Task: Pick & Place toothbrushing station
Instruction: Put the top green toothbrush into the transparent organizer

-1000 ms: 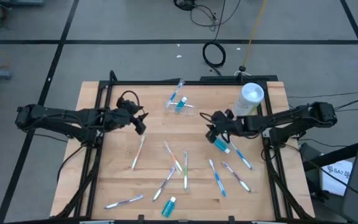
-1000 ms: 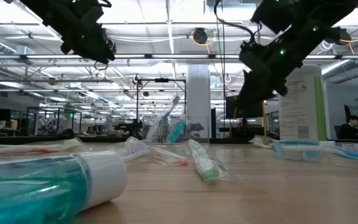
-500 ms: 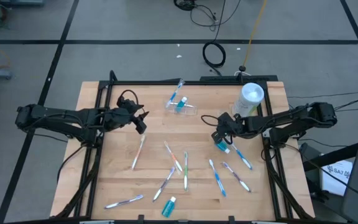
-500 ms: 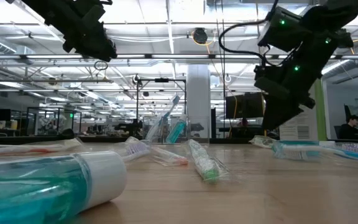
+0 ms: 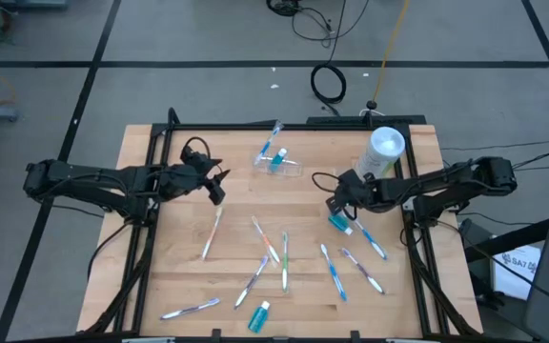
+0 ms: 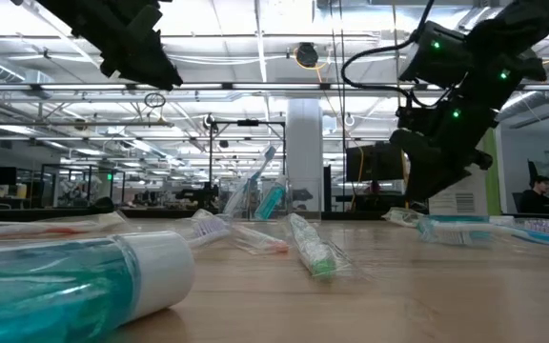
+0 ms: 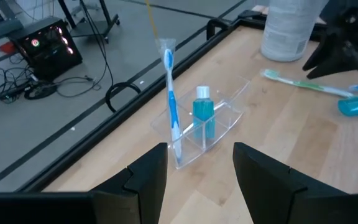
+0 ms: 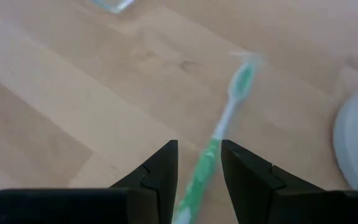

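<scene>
A green toothbrush (image 8: 225,118) lies flat on the wooden table (image 5: 179,276), its head toward the white bottle; it also shows in the left wrist view (image 7: 303,85). My right gripper (image 8: 199,168) is open, low over the table at the right (image 5: 335,202), with one finger on each side of the toothbrush's handle. I cannot tell whether the fingers touch it. A clear holder (image 5: 276,163) at the far middle holds an upright blue toothbrush (image 7: 170,93) and a teal tube (image 7: 202,115). My left gripper (image 5: 214,189) is open and empty, above the table's left part.
A white bottle (image 5: 385,151) stands at the far right. A teal tube (image 5: 339,222) lies just near of my right gripper. Several toothbrushes (image 5: 274,250) lie scattered over the near half, with another teal tube (image 5: 259,315) at the near edge.
My right gripper has come down toward the table and gone a little toward the right edge, ending low over the green toothbrush.
</scene>
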Controlling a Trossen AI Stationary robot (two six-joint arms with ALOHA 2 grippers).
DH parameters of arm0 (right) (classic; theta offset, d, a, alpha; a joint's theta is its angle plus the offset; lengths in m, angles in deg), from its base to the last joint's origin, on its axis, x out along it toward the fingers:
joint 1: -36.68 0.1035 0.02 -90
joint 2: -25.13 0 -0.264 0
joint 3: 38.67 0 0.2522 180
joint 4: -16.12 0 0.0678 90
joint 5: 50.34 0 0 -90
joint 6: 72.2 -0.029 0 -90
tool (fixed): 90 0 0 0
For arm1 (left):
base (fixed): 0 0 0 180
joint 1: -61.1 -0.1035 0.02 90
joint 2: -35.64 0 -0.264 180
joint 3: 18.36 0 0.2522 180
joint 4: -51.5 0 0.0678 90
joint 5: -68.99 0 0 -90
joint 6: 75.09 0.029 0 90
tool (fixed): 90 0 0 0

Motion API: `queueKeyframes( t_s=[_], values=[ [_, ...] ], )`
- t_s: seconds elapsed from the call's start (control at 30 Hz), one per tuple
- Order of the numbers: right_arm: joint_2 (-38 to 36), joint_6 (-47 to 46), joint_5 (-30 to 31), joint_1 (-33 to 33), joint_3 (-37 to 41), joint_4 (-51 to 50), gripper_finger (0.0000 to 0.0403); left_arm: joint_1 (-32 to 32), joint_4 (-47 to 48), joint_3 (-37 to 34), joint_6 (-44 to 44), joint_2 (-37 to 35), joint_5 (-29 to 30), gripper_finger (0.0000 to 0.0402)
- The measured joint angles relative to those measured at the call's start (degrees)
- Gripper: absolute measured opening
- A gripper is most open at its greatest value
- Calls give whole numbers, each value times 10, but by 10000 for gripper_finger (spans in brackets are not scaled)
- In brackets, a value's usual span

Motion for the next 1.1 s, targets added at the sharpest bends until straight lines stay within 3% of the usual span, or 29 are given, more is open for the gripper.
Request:
queueKeyframes(
  t_s=[0.2,0.4,0.67,1.1],
  values=[
    [0,-45,0,-4,51,29,114,0,-17,0,9,0,0,189],
    [0,-45,18,1,111,171,114,0,-19,0,9,0,0,189],
    [-4,-12,36,1,112,248,114,0,-34,0,10,0,-4,189],
    [72,0,24,1,111,258,114,0,-41,0,10,0,-6,189]
  ],
)
